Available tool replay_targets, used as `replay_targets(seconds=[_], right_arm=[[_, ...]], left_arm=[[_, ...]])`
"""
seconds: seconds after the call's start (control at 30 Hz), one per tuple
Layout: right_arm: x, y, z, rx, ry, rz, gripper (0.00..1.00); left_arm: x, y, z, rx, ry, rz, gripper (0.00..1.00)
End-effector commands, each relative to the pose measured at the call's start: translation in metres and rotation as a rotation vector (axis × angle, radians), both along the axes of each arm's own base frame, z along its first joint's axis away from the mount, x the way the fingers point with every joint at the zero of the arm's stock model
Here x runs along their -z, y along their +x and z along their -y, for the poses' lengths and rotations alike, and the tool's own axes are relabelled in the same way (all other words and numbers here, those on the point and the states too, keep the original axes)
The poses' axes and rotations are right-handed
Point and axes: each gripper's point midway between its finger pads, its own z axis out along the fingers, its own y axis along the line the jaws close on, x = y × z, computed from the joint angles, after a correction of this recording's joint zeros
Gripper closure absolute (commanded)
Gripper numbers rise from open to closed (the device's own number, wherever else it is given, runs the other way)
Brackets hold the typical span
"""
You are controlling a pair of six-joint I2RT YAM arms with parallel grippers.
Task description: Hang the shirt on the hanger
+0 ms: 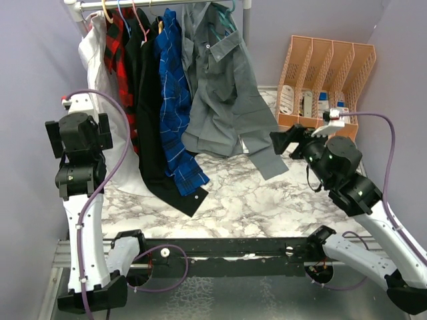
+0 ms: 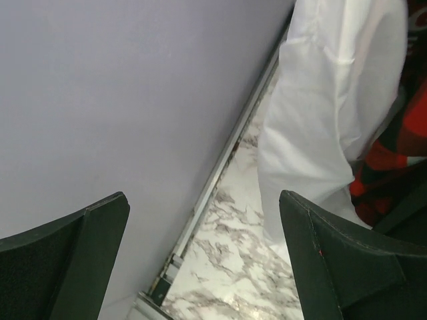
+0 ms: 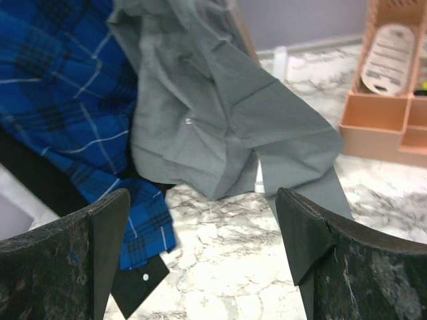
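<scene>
**Hung shirt, both grippers free**

Right gripper [image 3: 201, 220]: spread wide, pinching nothing. Poised well above the table [image 1: 253, 200] right of centre, just beside the trailing sleeve of the shirt [image 1: 220, 87]; contact not discernible.

Left gripper [image 2: 203, 200]: spread wide likewise, empty. Raised at the left edge, aimed toward the side wall and a white garment [image 2: 327, 100].

Shirt: grey, hung from the rail [image 1: 167, 5] along the far edge, collar uppermost, somewhat skewed, hem and one sleeve pooled on the table. Touching the blue plaid [image 1: 175, 100] on its left.

Hanger [image 1: 229, 19]: teal, glimpsed at the collar only. Seat in both shoulders not verifiable.

Step in hand, as judged: shirt let go, clearing away next. To do well:
- Draw the right gripper straight back toward the near edge, jaws wide throughout, so as not to hook the sleeve and drag the shirt askew.
- Steer clear of the rack.
- Check the hang before calling it finished.

Containers: one orange rack [image 1: 327, 73] at the far right corner, several upright slots.

Contents: small white and blue packets [image 1: 322, 100] low in the slots, kind unreadable. In the right wrist view, one pale oval card [image 3: 387, 47].
</scene>
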Motion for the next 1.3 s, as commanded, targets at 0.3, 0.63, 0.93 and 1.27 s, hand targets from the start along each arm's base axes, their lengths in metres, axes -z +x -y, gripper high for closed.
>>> replay_targets(seconds=[0.3,0.63,0.93,1.27], right_arm=[[-0.05,-0.047,-0.004,-0.227,-0.031,0.362,0.07],[-0.008,-0.034,-0.012,-0.198,0.038,0.234,0.0],[-0.156,-0.129,-0.006,-0.462,0.511,0.754,0.0],[-0.335,-0.276,-0.001,-1.06,0.65,1.276,0.0]], left_arm=[[0.094,0.002,0.053,0.256,-0.356,-0.037,0.01],[0.092,0.006,0.073,0.39,-0.427,0.02,0.01],[0.096,0.002,0.063,0.334,-0.407,0.018,0.01],[0.1,0.001,0.053,0.284,-0.404,0.025,0.01]])
